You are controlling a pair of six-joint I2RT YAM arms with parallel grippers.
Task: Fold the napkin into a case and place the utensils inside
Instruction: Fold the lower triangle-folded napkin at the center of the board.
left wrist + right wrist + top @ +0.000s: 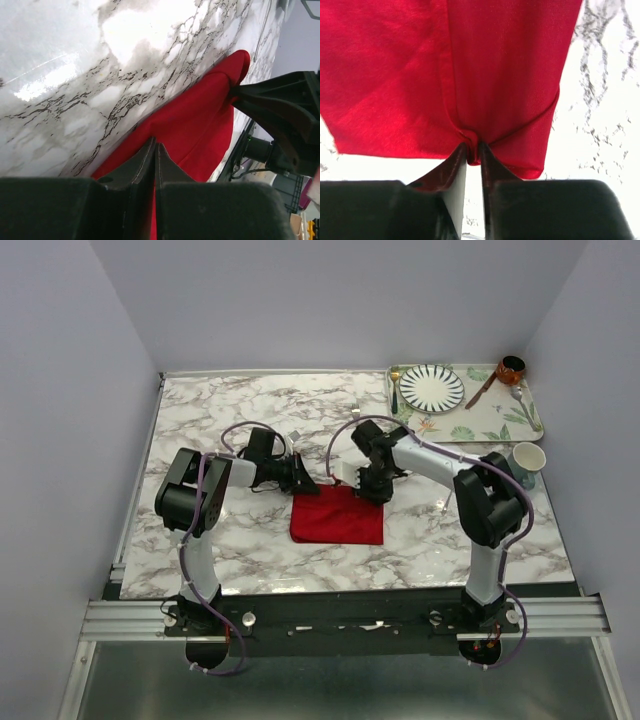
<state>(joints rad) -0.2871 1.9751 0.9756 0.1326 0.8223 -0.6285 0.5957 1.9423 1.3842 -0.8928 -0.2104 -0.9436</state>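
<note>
The napkin [337, 517] is pinched at its far edge by the left gripper [154, 145] and the right gripper [472, 148], both almost closed. A striped plate [431, 388] is seen in the tray [500, 422].

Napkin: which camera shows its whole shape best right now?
Top external: almost the whole napkin shows there, outline included. Left wrist shows only a slanted strip of it. Right wrist is a close-up of the cloth puckered at the right gripper.

We're looking down from high behind the arm bases over the whole marble table [250, 540]. The left wrist view skims low and close across it, the right wrist view presses right in, and all three share the red napkin [337, 517].
</note>
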